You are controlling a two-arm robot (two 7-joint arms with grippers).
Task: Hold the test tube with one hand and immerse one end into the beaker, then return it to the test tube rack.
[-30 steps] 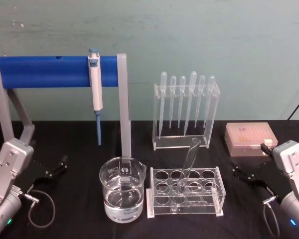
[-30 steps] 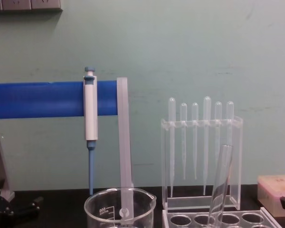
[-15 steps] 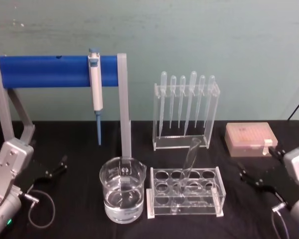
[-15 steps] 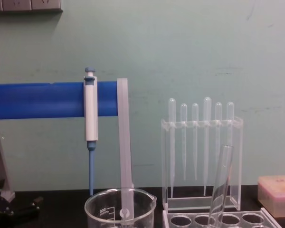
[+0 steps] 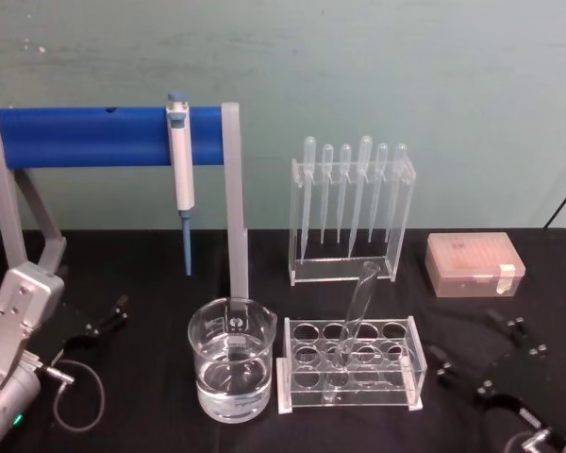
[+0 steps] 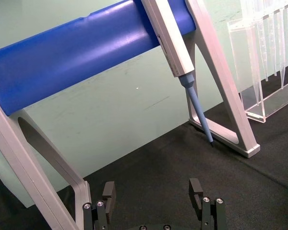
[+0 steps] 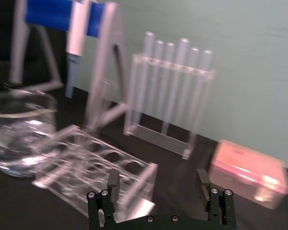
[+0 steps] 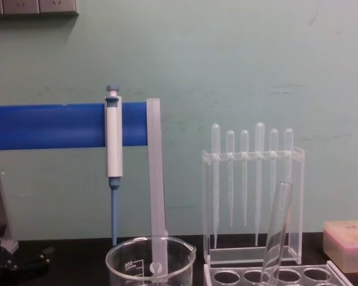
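test tube: i see it point(image 5: 352, 326) leaning in the clear rack point(image 5: 396, 394), foot down through a front-row hole, open rim tilted up and back to the right, with nothing gripping it
beaker: it point(image 5: 228, 330) stands just left of the rack, partly filled with clear liquid, apart from the tube
right pincer: on my head view it point(image 7: 157, 184) sits low at the right of the table, right of the rack and in front of the pink box point(image 5: 474, 262); its fingers are spread wide and empty, well apart from the tube
left pincer: parked point(image 6: 152, 191) at the table's left side by the foot of the blue-bar stand point(image 5: 94, 135), fingers apart, holding nothing
behind: a white-and-blue pipettor point(image 5: 180, 170) hangs on the blue bar; six thin pipettes point(image 5: 349, 203) stand in a tall clear holder behind the rack
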